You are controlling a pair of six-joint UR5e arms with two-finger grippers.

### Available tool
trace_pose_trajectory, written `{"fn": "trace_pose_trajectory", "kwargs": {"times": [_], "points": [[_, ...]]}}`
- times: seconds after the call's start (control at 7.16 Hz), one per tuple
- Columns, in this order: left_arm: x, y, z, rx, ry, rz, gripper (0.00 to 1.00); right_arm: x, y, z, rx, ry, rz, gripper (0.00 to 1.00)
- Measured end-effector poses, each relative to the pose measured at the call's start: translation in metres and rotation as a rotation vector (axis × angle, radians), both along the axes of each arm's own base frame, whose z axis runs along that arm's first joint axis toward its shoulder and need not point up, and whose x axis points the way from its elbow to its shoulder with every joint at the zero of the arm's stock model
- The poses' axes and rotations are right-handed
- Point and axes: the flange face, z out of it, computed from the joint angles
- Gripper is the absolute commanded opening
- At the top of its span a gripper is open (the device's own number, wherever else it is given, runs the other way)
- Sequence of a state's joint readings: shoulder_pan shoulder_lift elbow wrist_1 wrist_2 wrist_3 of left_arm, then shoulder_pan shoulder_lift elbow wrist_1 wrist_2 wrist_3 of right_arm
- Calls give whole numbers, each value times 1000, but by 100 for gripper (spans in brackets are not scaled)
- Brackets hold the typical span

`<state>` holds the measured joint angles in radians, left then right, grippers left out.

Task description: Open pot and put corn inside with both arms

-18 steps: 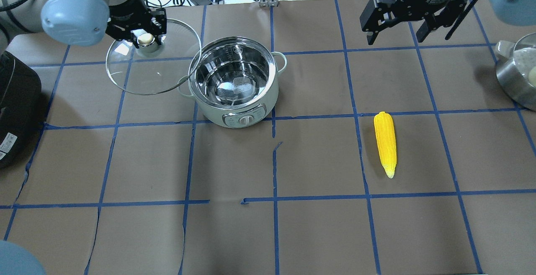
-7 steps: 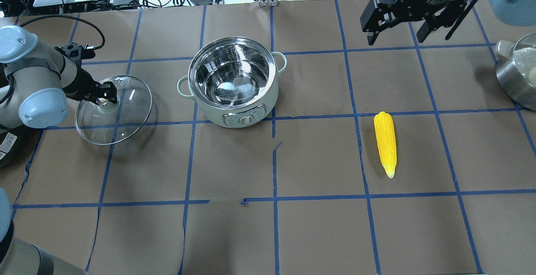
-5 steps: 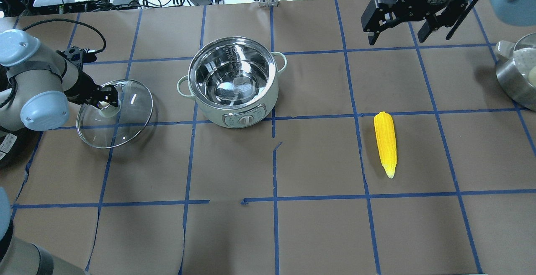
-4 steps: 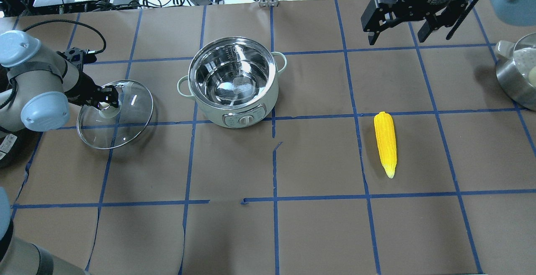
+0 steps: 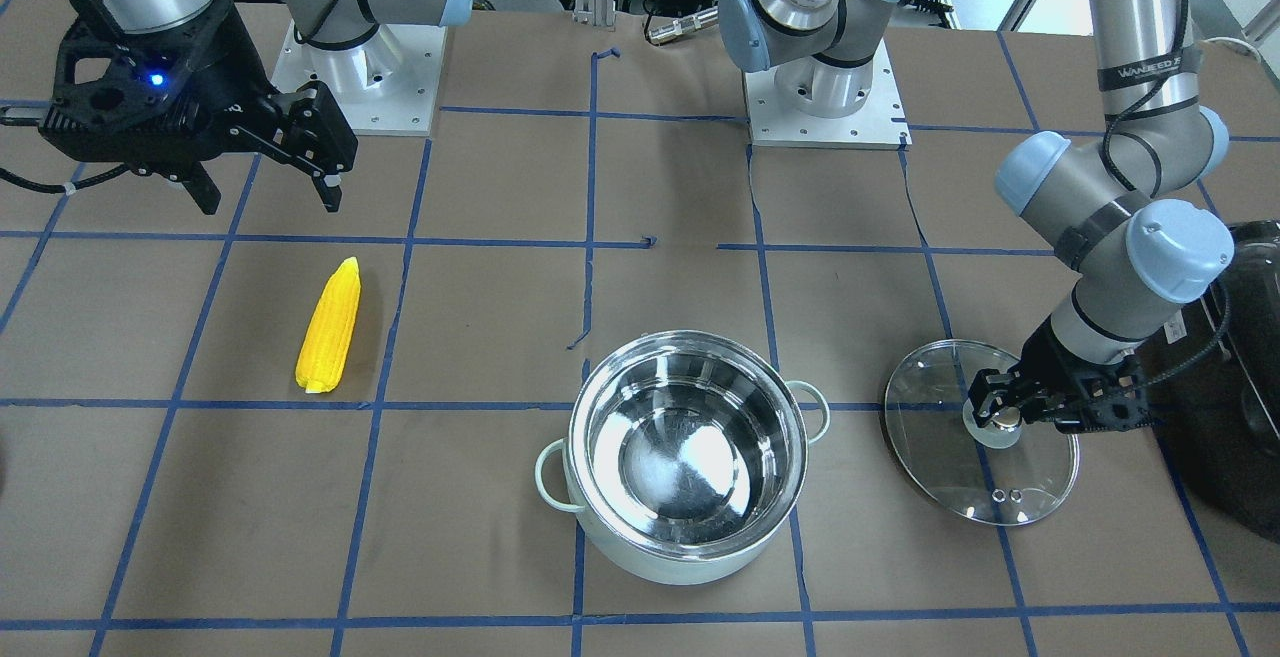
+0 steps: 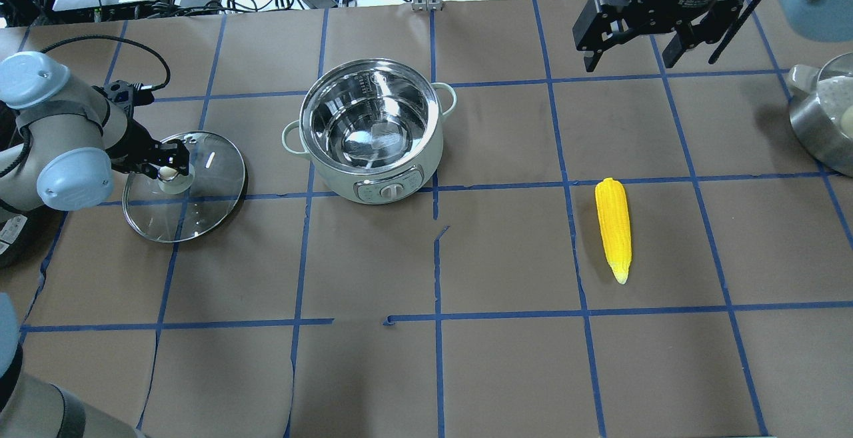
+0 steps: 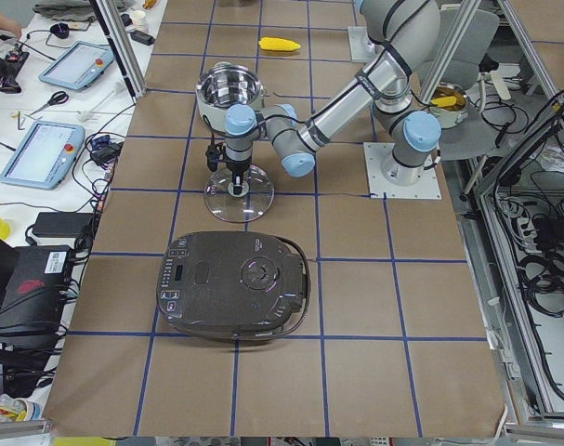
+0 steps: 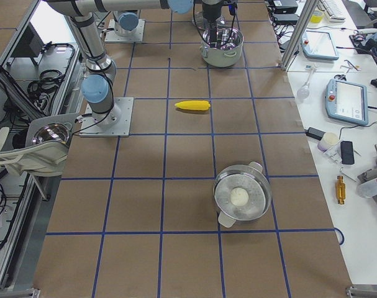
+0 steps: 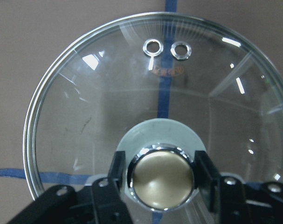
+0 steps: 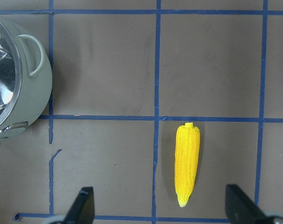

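Note:
The mint-green pot (image 6: 400,173) stands open, its steel inside empty; it also shows in the front view (image 5: 680,565) and the right wrist view (image 10: 36,84). Its glass lid (image 6: 200,208) lies flat and low on the table to the pot's left. My left gripper (image 6: 168,170) is opening around the lid's metal knob (image 9: 162,179), with fingers (image 9: 117,175) on both sides. The yellow corn (image 6: 613,228) lies on the table to the pot's right (image 10: 187,163). My right gripper (image 6: 628,58) hangs open and empty, high above the table beyond the corn.
A large black appliance (image 7: 230,283) sits close to the lid, on its side away from the pot. A steel pot with a white ball inside (image 8: 241,198) stands at the table's right end (image 6: 826,118). Cables and devices lie beyond the far edge.
My left arm carried the lid away from the pot, leftward and down, then settled it lower onto the table. The right gripper, corn and pot have not moved.

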<state>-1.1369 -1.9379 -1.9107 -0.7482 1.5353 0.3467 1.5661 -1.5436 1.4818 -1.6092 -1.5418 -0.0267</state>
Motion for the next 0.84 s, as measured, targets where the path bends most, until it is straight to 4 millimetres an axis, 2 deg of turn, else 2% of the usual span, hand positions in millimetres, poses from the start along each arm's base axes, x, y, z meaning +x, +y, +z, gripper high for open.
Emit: {"fn": "trace_pose_trajectory", "kwargs": {"times": [0.14, 0.28, 0.42, 0.56, 0.7, 0.84], "points": [[-2, 0, 6, -7, -7, 1, 99, 0, 0, 0, 0, 0, 0, 100], [-8, -1, 20, -26, -12, 3, 99, 0, 0, 0, 0, 0, 0, 100], [-23, 0, 42, -50, -16, 1, 100, 0, 0, 0, 0, 1, 0, 100], [-51, 2, 70, -62, -18, -16, 100, -1, 0, 0, 0, 1, 0, 100], [-89, 6, 109, -54, -20, -16, 100, 0, 0, 0, 0, 1, 0, 100], [-126, 13, 157, -42, -23, 3, 100, 0, 0, 0, 0, 0, 1, 100]]}}
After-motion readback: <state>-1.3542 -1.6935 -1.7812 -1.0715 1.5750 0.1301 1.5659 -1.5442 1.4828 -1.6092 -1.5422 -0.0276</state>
